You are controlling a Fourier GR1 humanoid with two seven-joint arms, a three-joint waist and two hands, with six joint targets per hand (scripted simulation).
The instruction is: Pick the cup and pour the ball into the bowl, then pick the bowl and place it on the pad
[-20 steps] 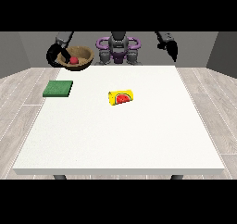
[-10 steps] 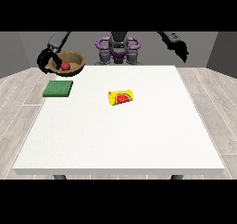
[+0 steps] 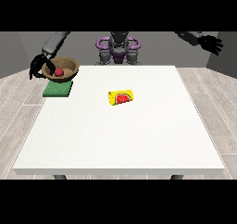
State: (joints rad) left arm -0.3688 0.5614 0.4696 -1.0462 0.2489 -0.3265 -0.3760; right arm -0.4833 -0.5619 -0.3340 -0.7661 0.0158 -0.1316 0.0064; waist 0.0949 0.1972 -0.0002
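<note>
Nearest the camera, bare white table (image 3: 115, 140) is lying unused. Past it the yellow cup (image 3: 121, 97) is lying on its side at the table's middle, well apart from everything else and blocking nothing. Farther back at the view's left, the green pad (image 3: 58, 88) is waiting near the edge, and the brown bowl (image 3: 60, 69) with the red ball (image 3: 59, 72) inside is hanging just above it, so the pour looks done and only the lowering remains. The hand at the view's left (image 3: 38, 67) is curling its fingers round the bowl's rim. Farthest, the hand at the view's right (image 3: 208, 43) is idling off the table, fingers spread.
</note>
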